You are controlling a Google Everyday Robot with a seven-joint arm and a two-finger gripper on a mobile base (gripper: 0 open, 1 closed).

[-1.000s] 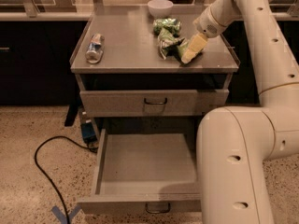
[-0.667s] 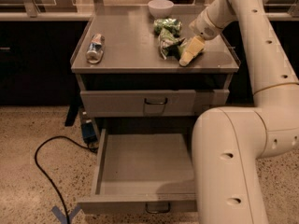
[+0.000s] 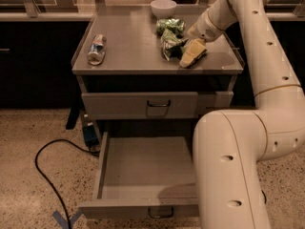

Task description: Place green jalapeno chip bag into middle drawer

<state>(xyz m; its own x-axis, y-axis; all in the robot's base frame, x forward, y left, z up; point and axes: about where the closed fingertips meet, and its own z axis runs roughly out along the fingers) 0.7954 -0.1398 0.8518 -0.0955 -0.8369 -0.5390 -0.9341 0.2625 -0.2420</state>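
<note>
Grasp step: my gripper [image 3: 192,53] is on the cart top [image 3: 128,46], just right of the green jalapeno chip bag [image 3: 168,45]; jaw state, can't tell. Next I need a secure hold, then a lowering into the open middle drawer [image 3: 143,168].

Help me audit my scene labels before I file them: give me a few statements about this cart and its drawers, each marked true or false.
1. The middle drawer is pulled open. True.
2. The green jalapeno chip bag lies in that drawer. False: it lies on the tabletop, next to a yellow bag.
3. The can stands upright. False: it lies on its side, on the tabletop's left part.
4. The claw is above the tabletop's right part, close to the bags. True.
5. The upper drawer is shut. True.
</note>
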